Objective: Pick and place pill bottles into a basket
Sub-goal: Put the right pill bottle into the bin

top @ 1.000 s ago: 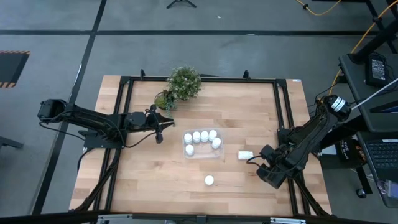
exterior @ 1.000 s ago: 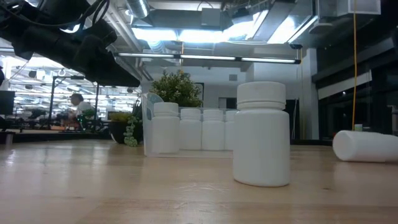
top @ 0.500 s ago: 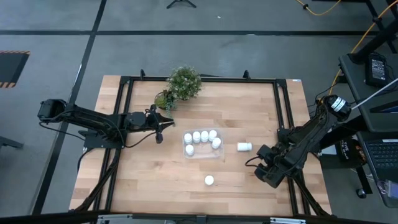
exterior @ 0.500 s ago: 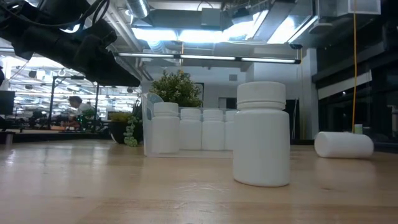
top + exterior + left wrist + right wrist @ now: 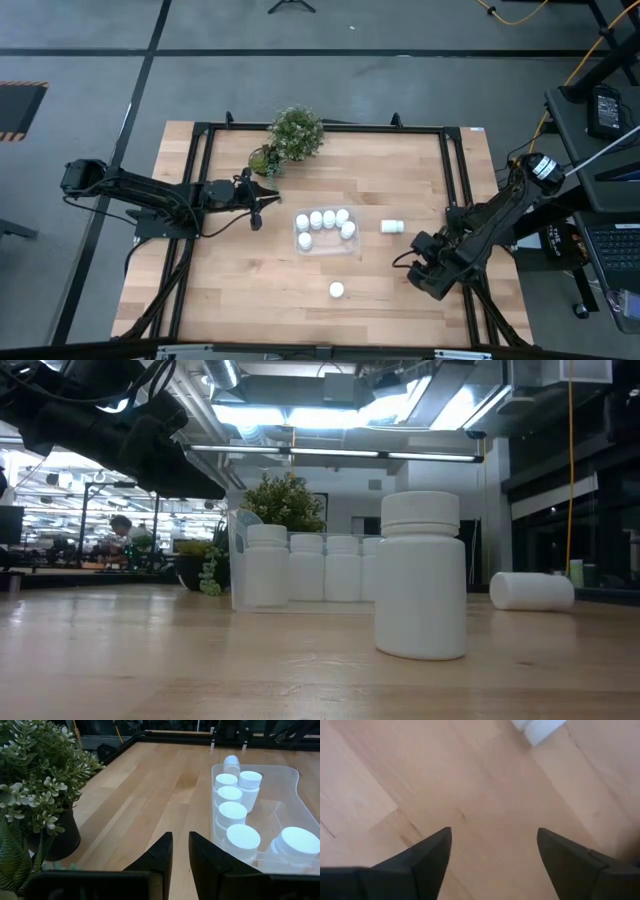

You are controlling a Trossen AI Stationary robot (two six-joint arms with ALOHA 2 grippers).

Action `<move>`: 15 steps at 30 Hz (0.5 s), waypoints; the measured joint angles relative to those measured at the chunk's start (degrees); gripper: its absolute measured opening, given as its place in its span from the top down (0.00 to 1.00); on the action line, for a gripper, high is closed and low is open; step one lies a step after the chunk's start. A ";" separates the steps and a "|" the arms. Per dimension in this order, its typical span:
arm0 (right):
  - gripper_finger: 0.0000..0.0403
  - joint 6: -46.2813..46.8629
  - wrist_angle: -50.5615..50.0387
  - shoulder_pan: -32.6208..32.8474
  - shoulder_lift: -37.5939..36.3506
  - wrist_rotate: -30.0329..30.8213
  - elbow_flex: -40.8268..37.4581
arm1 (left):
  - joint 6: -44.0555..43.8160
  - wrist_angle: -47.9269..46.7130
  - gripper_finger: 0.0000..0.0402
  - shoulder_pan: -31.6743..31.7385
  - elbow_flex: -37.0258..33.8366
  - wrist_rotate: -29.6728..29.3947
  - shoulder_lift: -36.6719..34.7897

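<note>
The clear basket (image 5: 300,245) stands mid-table with several white pill bottles (image 5: 322,220) upright in it; the left wrist view shows them too (image 5: 234,812). One pill bottle (image 5: 393,227) lies on its side right of the basket. Another (image 5: 337,290) stands upright nearer the front edge, large in the low view (image 5: 421,575). My left gripper (image 5: 256,215) hovers left of the basket, open by only a narrow gap (image 5: 180,855) and empty. My right gripper (image 5: 428,262) is open and points down at bare wood (image 5: 492,845), just near of the lying bottle (image 5: 540,727).
Two potted green plants (image 5: 296,132) (image 5: 263,160) stand at the far side, close beside my left gripper (image 5: 35,780). A black frame (image 5: 450,170) borders the table. One upright bottle stands between the basket and the front edge.
The lying bottle has rolled along the table away from my right gripper, toward the far edge, and now lies right of the basket. My right gripper has turned a little at the wrist while staying open. My left arm has kept still.
</note>
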 joint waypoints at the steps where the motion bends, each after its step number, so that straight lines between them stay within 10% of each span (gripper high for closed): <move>1: 0.27 -1.03 0.00 -0.49 0.00 0.01 0.00 | 0.00 0.00 0.86 0.00 0.00 0.00 0.00; 15: 0.27 -15.73 0.95 -9.51 0.00 -0.04 0.00 | 0.00 -0.02 0.86 -0.01 0.02 -0.02 0.00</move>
